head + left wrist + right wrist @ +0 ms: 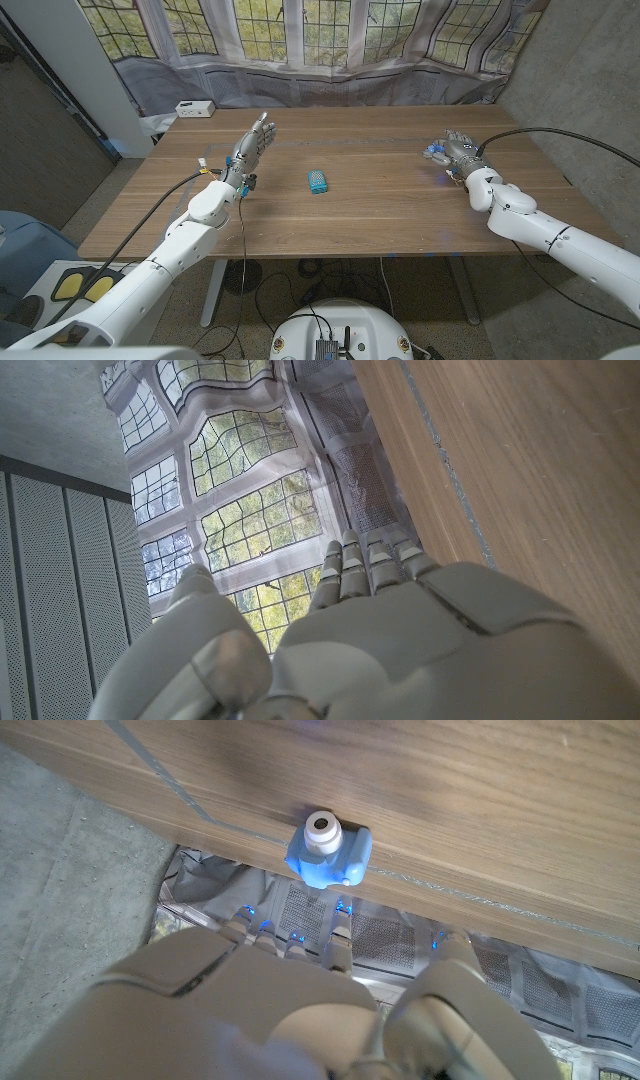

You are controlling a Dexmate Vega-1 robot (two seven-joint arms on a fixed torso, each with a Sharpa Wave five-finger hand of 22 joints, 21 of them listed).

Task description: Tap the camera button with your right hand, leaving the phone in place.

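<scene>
A small blue toy camera with a white round knob on top stands on the wooden table at the right. In the right wrist view the toy camera sits just beyond my fingertips, with a small gap between them. My right hand is right beside the camera, fingers stretched out and holding nothing. A teal toy phone lies at the table's middle, away from both hands. My left hand is raised over the table's left part, fingers straight and apart, holding nothing; the left wrist view shows this left hand from behind.
A white box sits at the table's far left corner. A curtain printed with windows hangs behind the far edge. Grey walls stand close on both sides. A seam line runs across the tabletop.
</scene>
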